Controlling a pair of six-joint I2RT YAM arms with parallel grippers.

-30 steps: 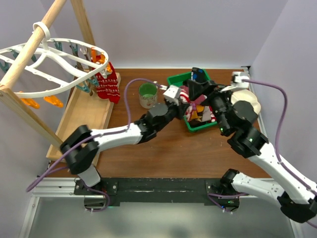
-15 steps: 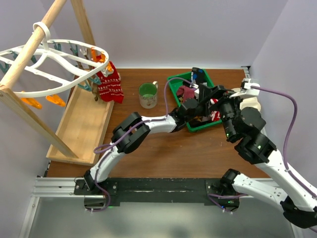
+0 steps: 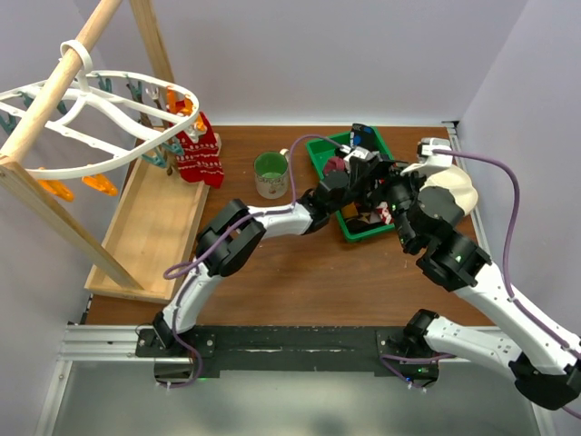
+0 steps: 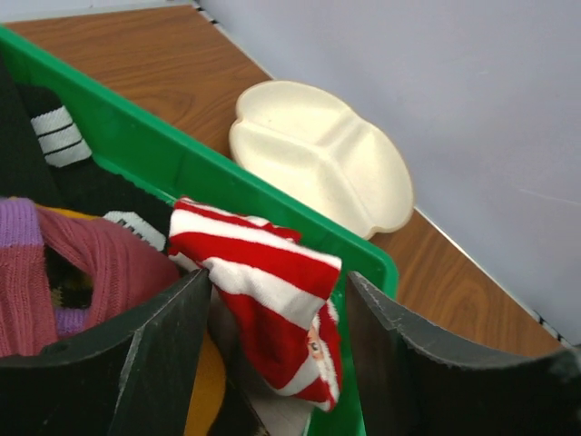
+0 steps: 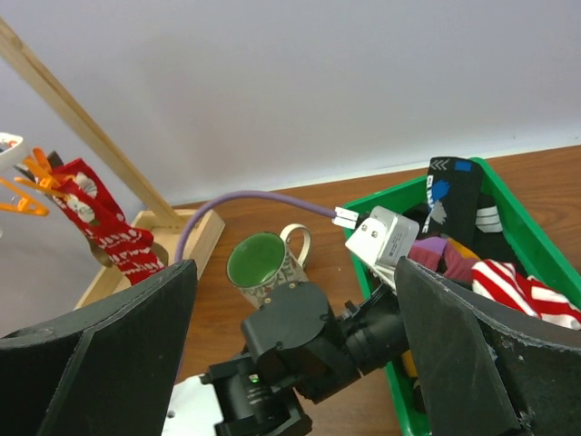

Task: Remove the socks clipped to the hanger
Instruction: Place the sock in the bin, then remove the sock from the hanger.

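One striped sock (image 4: 254, 259) sits between wide left tool (image 4: 277, 277) | right tool (image 5: 295, 265) wide; green bin (image 4: 182, 165) pile half hidden

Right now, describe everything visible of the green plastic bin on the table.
The green plastic bin is rectangular with a raised glossy rim, sitting flat and askew on the brown wooden table. It holds a heap of socks, black, purple, and a red-and-white striped sock lying against its rim. The open left gripper straddles that sock inside it. A cream divided plate lies just outside one wall.
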